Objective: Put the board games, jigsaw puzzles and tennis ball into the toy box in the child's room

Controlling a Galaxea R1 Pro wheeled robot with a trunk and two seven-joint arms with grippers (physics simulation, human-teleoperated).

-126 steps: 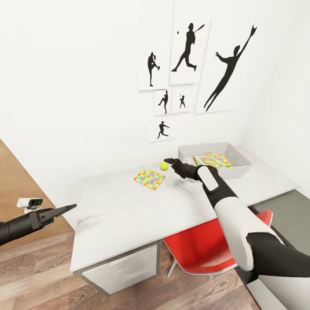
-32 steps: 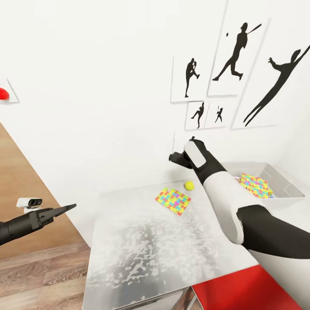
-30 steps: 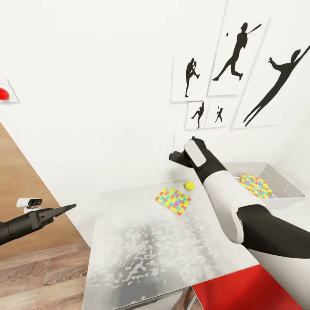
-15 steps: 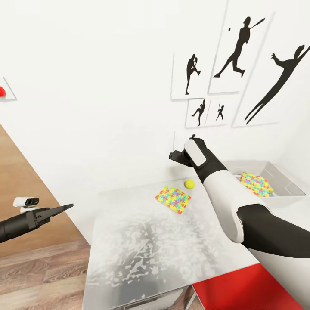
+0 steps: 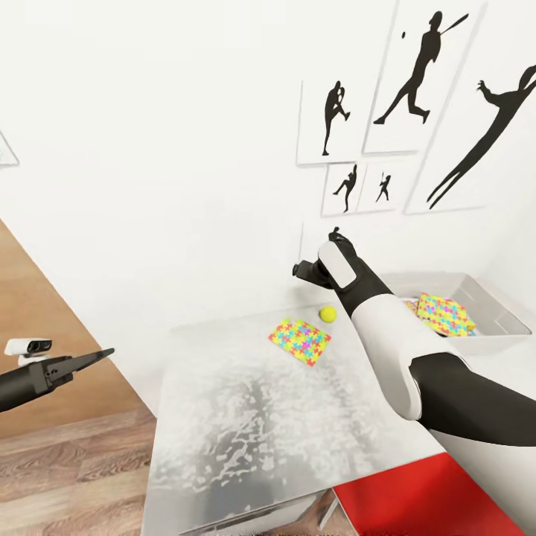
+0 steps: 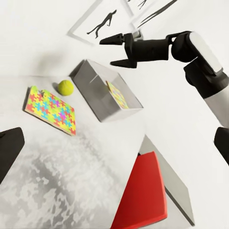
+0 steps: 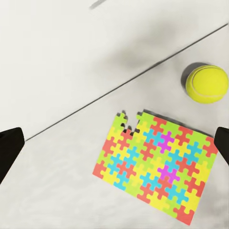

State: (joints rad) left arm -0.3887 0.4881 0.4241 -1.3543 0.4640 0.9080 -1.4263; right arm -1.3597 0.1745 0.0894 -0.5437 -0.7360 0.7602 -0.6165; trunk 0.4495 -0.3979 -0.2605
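One jigsaw puzzle [image 5: 300, 342] lies flat on the pale speckled table [image 5: 246, 432], with the tennis ball [image 5: 327, 313] just beyond it near the wall. A second jigsaw puzzle [image 5: 444, 313] leans inside the grey toy box [image 5: 497, 311] at the right. My right gripper [image 5: 302, 269] hovers open above the loose puzzle [image 7: 157, 167] and the ball [image 7: 207, 83], touching neither. In the left wrist view it [image 6: 114, 51] hangs with its fingers spread. My left gripper [image 5: 93, 356] is open and empty, off the table's left end over the floor. A board game shows partly under the puzzle in the toy box; the bed is out of view.
A red chair [image 5: 432, 499] is tucked at the table's near side, next to the dark grey top [image 6: 171, 183]. The white wall with black silhouette pictures [image 5: 417, 74] runs right behind the table. Wood floor [image 5: 67, 476] lies to the left.
The whole picture has shifted a little, so the camera moved. Four seconds ago my right gripper was level with the ball; over the last second it holds raised above it.
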